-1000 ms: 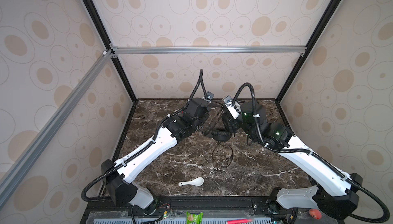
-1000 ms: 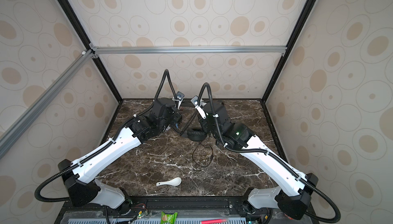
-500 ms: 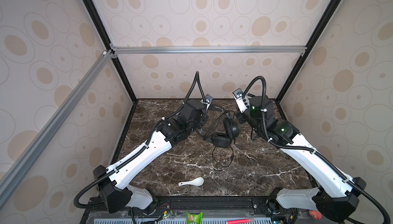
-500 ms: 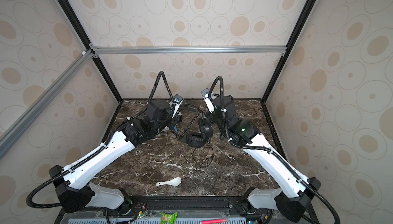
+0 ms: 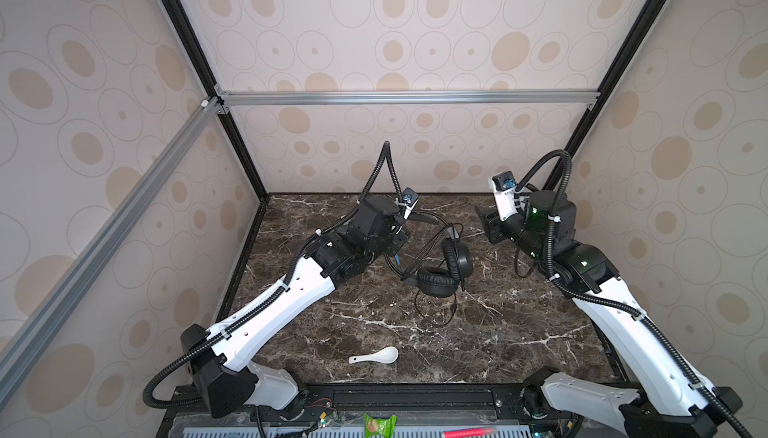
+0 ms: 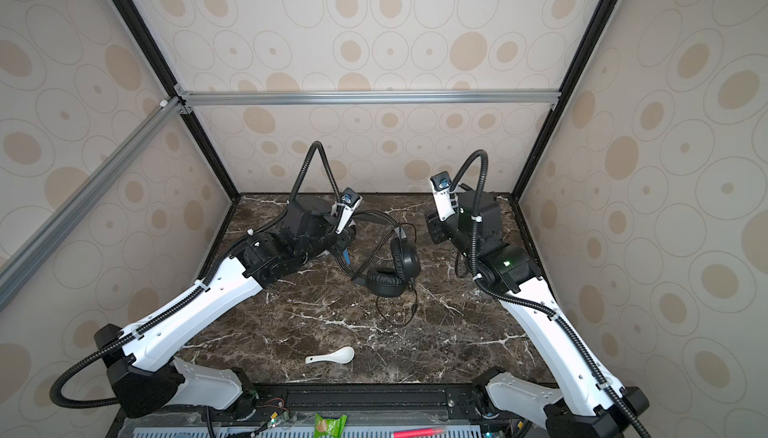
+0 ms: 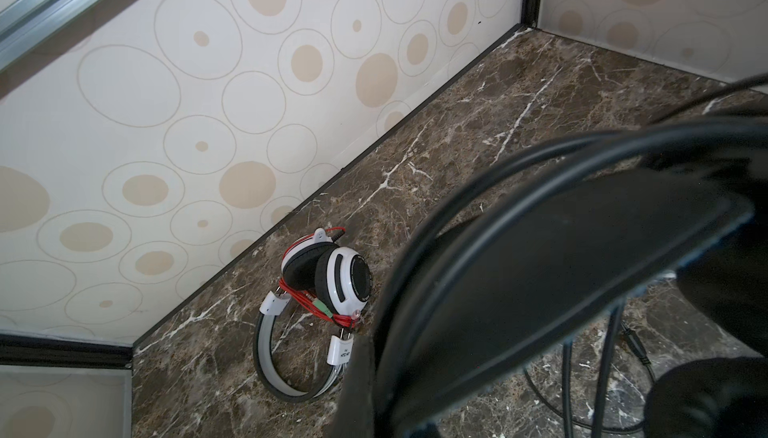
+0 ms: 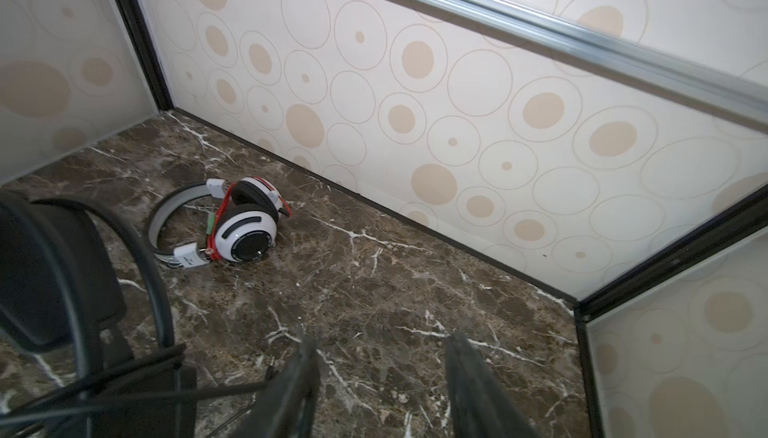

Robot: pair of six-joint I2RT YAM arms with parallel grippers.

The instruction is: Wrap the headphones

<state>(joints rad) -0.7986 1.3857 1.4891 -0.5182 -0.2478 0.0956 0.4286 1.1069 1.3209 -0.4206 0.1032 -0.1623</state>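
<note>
We have the black over-ear headset with its blue-lined band [image 5: 455, 258] mid-table on the dark marble tabletop [image 5: 332, 332]. The left gripper [image 5: 398, 244] is clamped tight, seemingly on the band, though the jaws themselves are hidden from us. The right gripper [image 8: 382, 346] stands partly open and empty, well apart from the headset. The thin black cord [image 5: 417, 306] lies in a loose loop in front of the cups. We judge the step to be gathering that cord: we should take it near the cup, draw it snug round the band, and hold the band steady throughout. The white headset with black pads and red cord [image 7: 332, 282] lies near the back wall, its cord wound round it.
</note>
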